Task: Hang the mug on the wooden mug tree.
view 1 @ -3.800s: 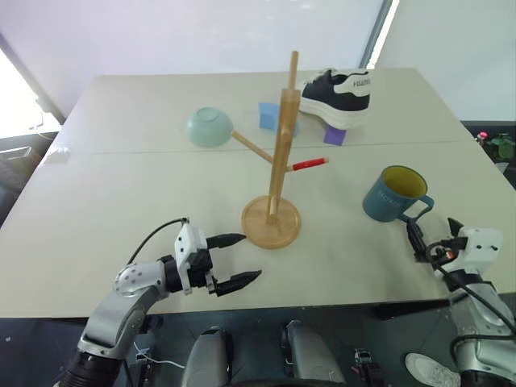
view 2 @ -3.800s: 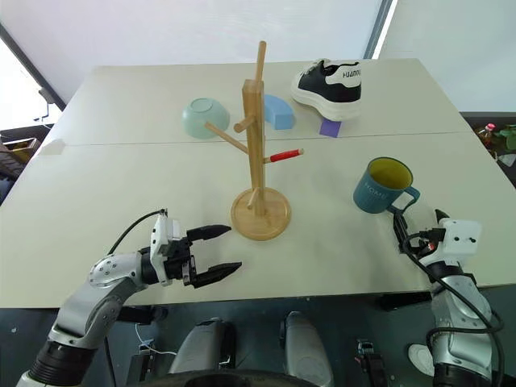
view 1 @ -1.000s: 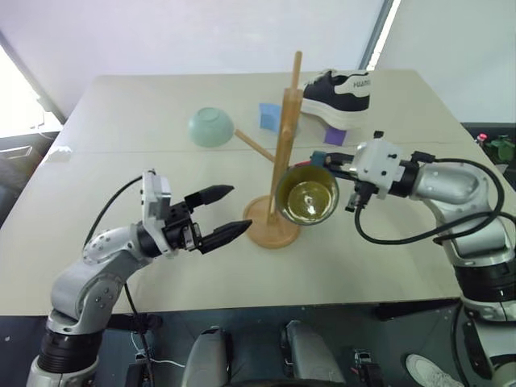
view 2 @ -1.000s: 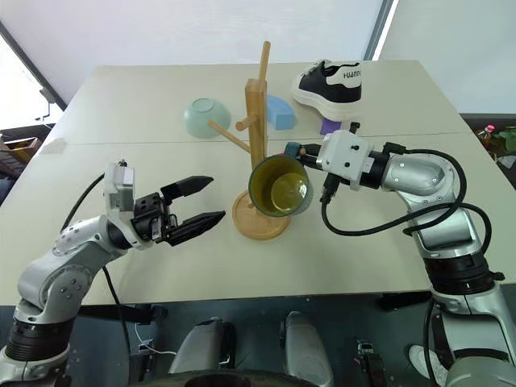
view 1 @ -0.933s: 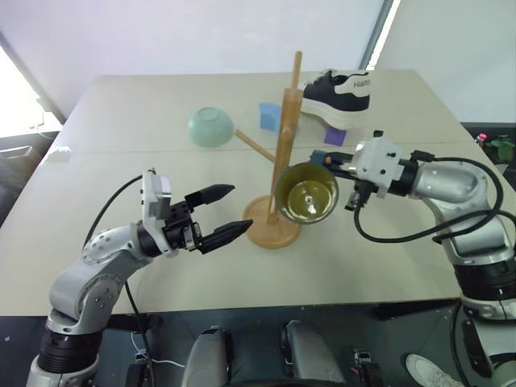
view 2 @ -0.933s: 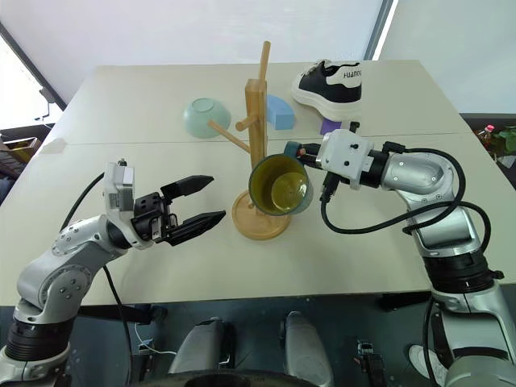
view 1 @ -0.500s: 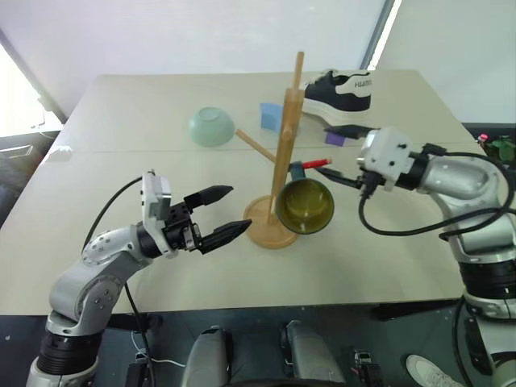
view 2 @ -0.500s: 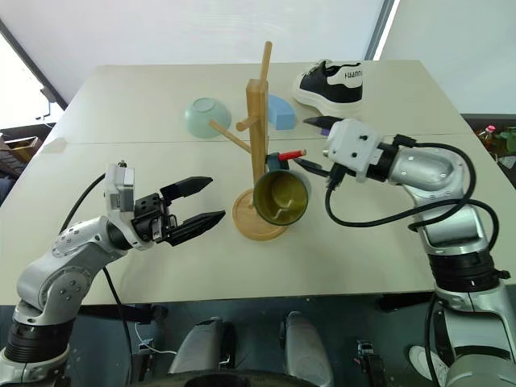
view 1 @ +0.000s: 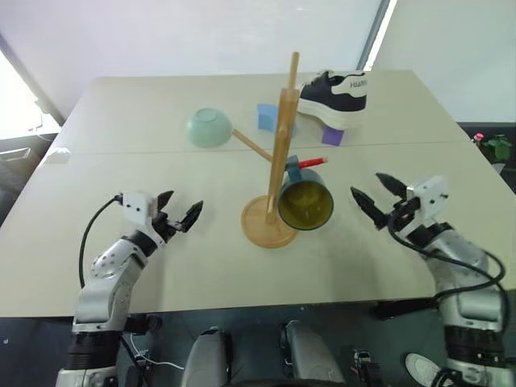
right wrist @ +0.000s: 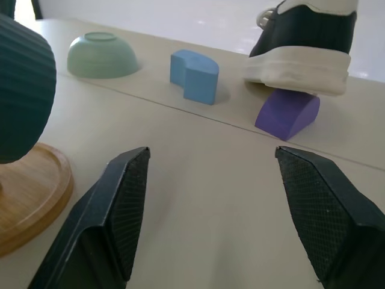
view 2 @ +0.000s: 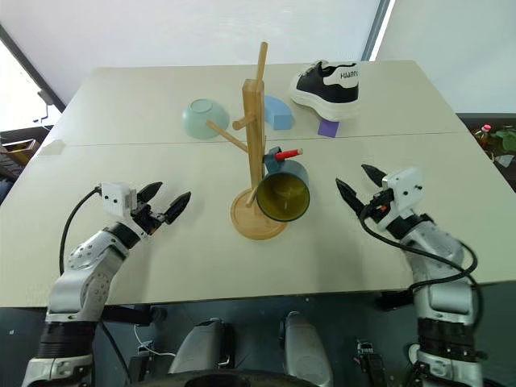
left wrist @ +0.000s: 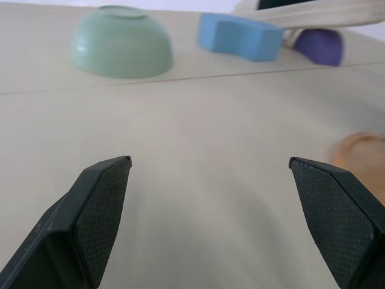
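The teal-blue mug (view 1: 306, 205) hangs by its handle on the red-tipped peg (view 1: 313, 164) of the wooden mug tree (view 1: 282, 145), its yellow-olive mouth facing me. The tree's round base (view 1: 260, 228) rests mid-table. My right gripper (view 1: 367, 185) is open and empty, well to the right of the mug and apart from it. My left gripper (view 1: 184, 203) is open and empty, low over the table left of the base. The right wrist view shows the mug's ribbed side (right wrist: 21, 90) above the base (right wrist: 30, 192).
A pale green bowl (view 1: 209, 127) lies upside down behind the tree. A blue block (view 1: 268, 115), a purple wedge (view 1: 333, 135) and a black-and-white shoe (view 1: 339, 93) sit at the back right. A seam (view 1: 121, 151) crosses the table.
My right gripper opened and let go of the mug, which now hangs on the red-tipped peg. Both arms moved out over the table, and my right gripper is higher than at first.
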`<action>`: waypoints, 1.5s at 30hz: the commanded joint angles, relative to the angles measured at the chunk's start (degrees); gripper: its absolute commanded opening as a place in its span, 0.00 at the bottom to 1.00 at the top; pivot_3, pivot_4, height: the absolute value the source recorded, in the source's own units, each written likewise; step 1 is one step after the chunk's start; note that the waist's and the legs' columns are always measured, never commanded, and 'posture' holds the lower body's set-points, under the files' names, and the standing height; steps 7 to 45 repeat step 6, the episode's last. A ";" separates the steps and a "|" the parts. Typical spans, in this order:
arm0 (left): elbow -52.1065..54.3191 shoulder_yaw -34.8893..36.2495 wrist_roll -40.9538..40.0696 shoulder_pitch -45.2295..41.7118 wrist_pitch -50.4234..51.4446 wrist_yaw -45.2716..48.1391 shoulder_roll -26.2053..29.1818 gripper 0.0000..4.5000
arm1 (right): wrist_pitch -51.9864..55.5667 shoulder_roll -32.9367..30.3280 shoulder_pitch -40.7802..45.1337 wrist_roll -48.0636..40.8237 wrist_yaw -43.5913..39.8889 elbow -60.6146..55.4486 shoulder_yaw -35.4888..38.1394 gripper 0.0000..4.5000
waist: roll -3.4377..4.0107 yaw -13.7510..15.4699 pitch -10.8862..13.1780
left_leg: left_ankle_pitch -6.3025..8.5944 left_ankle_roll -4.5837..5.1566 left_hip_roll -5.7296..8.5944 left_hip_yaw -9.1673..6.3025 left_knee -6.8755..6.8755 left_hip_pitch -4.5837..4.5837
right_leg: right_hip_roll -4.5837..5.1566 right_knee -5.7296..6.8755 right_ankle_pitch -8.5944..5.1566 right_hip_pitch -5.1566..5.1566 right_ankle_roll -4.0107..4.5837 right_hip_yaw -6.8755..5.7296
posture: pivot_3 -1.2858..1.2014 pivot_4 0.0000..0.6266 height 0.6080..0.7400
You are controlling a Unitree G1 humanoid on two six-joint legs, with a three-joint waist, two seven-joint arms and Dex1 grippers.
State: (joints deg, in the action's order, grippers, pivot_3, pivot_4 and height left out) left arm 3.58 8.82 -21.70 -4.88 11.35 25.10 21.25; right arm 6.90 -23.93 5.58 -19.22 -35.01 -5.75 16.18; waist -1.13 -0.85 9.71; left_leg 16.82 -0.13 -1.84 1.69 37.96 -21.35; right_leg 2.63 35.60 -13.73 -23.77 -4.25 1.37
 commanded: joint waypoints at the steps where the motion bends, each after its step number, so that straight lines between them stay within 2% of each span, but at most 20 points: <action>1: -0.45 1.94 2.07 0.72 -3.23 -2.08 -0.73 1.00 | -2.27 1.42 -0.55 0.02 1.72 0.09 -0.03 0.76 | 0.01 0.08 0.00 | 0.00 0.00 -0.01 -0.01 0.00 0.00 | 0.01 0.00 0.00 0.00 0.00 0.00 | 0.52 0.24 1.00; 45: 0.02 1.80 2.16 1.98 -3.69 -1.45 -1.40 1.00 | -3.06 1.87 -0.98 0.05 2.08 1.10 -0.82 0.76 | 0.01 0.16 0.00 | 0.00 0.00 -0.02 0.00 0.00 -0.04 | 0.11 -0.02 0.00 0.00 0.00 0.00 | 0.52 0.24 1.00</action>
